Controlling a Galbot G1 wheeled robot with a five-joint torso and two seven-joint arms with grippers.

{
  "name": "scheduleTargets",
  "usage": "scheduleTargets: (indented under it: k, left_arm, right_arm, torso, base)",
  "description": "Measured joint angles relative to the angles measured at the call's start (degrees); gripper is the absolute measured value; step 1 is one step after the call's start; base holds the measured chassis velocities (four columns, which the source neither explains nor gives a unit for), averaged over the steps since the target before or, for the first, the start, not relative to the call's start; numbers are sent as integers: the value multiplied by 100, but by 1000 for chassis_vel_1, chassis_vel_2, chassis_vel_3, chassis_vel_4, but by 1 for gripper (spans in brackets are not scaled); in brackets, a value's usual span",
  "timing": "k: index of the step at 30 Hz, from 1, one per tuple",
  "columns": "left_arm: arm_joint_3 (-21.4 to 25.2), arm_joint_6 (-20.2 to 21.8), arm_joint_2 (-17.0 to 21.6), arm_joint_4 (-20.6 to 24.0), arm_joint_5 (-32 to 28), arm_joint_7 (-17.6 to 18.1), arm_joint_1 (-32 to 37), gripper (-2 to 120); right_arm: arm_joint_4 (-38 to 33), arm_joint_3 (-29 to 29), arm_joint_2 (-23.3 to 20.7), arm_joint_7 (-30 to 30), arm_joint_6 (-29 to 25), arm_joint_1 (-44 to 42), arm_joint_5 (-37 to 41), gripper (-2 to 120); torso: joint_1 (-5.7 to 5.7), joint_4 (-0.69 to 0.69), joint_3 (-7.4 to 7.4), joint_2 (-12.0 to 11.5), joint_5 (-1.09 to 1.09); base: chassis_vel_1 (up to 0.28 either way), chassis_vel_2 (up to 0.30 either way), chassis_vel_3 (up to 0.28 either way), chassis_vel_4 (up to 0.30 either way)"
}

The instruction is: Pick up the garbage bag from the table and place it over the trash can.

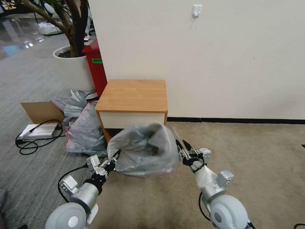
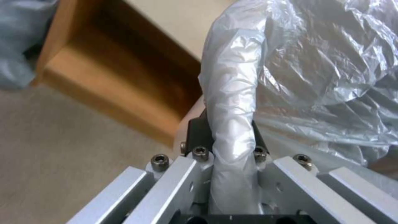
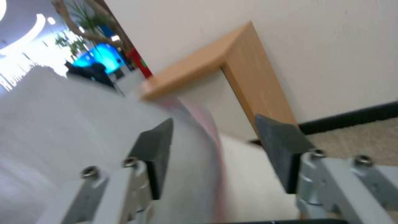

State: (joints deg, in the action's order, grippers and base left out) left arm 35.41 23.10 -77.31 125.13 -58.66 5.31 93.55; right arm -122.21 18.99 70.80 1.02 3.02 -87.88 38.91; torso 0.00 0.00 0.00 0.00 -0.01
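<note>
1 garbage bag (image 1: 144,149), held up in the air between 2 grippers, just in front of 1 table (image 1: 133,95) that stands against the white wall (image 1: 206,57). Bag: thin, crinkly, translucent grey plastic, billowed into a rounded, open-mouthed shape, with a faint pink strip along its lower near edge. Left gripper (image 1: 115,157): at the bag's left edge, fingers clamped on a bunched fold of the plastic. Right gripper (image 1: 184,147): at the bag's right edge, fingers spread apart, the bag's rim lying between them without being pinched. Table: orange-brown top, white drawer front, its lower part hidden behind the bag in the head view. Also on the floor, left of the table: 1 heap of further grey bags (image 1: 81,127), 1 flat piece of cardboard (image 1: 39,111), 1 silver flat device (image 1: 39,130) with a black cable, 1 red bin (image 1: 95,68) and 1 white planter (image 1: 71,66) farther back. The left wrist view adds the pinched fold running straight down between the dark finger pads (image 2: 197,133) and the table's open lower shelf (image 2: 108,81) beyond, with beige carpet (image 2: 62,130) beneath. The right wrist view adds the gap between the 2 dark pads (image 3: 278,149), the pink rim strip (image 3: 205,124) passing through it, and the table's right side panel (image 3: 257,81).
</note>
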Motion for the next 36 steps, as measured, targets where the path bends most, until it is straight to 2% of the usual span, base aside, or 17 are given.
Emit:
scheduleTargets:
  k: [3,7,9,10,12,13,15,16,19,21,23,25,27,30,32,34,36]
  left_arm:
    - [-38,81,-18,-45,65,215,-14,3]
    - [-102,159,-1,-63,254,379,-15,3]
    - [-215,167,74,-81,845,445,0,3]
    - [-215,167,74,-81,845,445,0,3]
    - [-347,142,182,-101,1677,449,37,3]
    - [-347,142,182,-101,1677,449,37,3]
    - [-480,90,356,-86,2728,394,107,3]
    - [-527,97,415,-22,3045,382,134,3]
    - [-590,137,469,121,3484,378,169,3]
    - [-763,252,441,382,4017,405,215,3]
    - [-823,275,413,433,4128,416,222,3]
    - [-1027,304,286,526,4561,455,250,3]
    - [-1058,306,262,527,4630,462,255,3]
    - [-1203,318,139,528,4900,552,304,3]
    - [-1219,319,124,527,4929,571,312,3]
    - [-1259,324,83,522,4991,618,339,3]
    - [-1276,329,71,522,4998,630,345,3]
  right_arm:
    - [-287,189,-28,94,-35,-153,286,69]
    - [-542,292,-49,238,-179,-186,356,82]
    - [-890,188,-191,474,-195,-183,-84,93]
    - [-890,188,-191,474,-195,-183,-84,93]
    - [-1070,-87,-414,527,-171,-130,-1037,99]
    - [-1070,-87,-414,527,-171,-130,-1037,99]
    - [-1087,-383,-771,587,-228,82,-2766,95]
    - [-1049,-464,-937,658,-266,213,-3339,92]
    - [-1005,-606,-1176,714,-240,421,-3878,85]
    - [-935,-921,-1581,725,-3,829,-4241,73]
    - [-928,-1027,-1683,728,126,956,-4256,70]
    - [-928,-1510,-2015,673,748,1365,-3885,58]
    - [-931,-1637,-2089,627,918,1460,-3740,56]
    - [-911,-2263,-2354,381,1782,1920,-3078,41]
    - [-901,-2346,-2376,361,1908,1980,-2993,40]
    - [-864,-2603,-2429,337,2231,2145,-2823,28]
    - [-842,-2686,-2442,342,2301,2193,-2803,25]
  torso:
    - [0,0,0,0,0]
    - [0,-1,0,0,1]
    - [0,-1,0,0,0]
    - [0,-1,0,0,0]
    - [0,-1,0,0,0]
    - [0,-1,0,0,0]
    - [0,0,0,0,1]
    - [0,0,0,0,1]
    - [0,0,0,0,2]
    - [0,0,0,0,2]
    - [0,0,0,0,2]
    - [0,-1,0,0,2]
    - [0,-1,0,0,2]
    - [0,0,0,0,1]
    - [0,0,0,0,1]
    - [0,0,0,0,1]
    - [0,0,0,0,1]
  base:
    - [0,0,0,0]
    - [0,0,0,0]
    - [0,0,0,0]
    - [0,0,0,0]
    - [0,0,0,0]
    - [0,0,0,0]
    - [0,0,0,0]
    - [0,0,0,0]
    - [0,0,0,0]
    - [0,0,0,0]
    - [0,0,0,0]
    - [0,0,0,0]
    - [0,0,0,0]
    - [0,0,0,0]
    - [0,0,0,0]
    - [0,0,0,0]
    - [0,0,0,0]
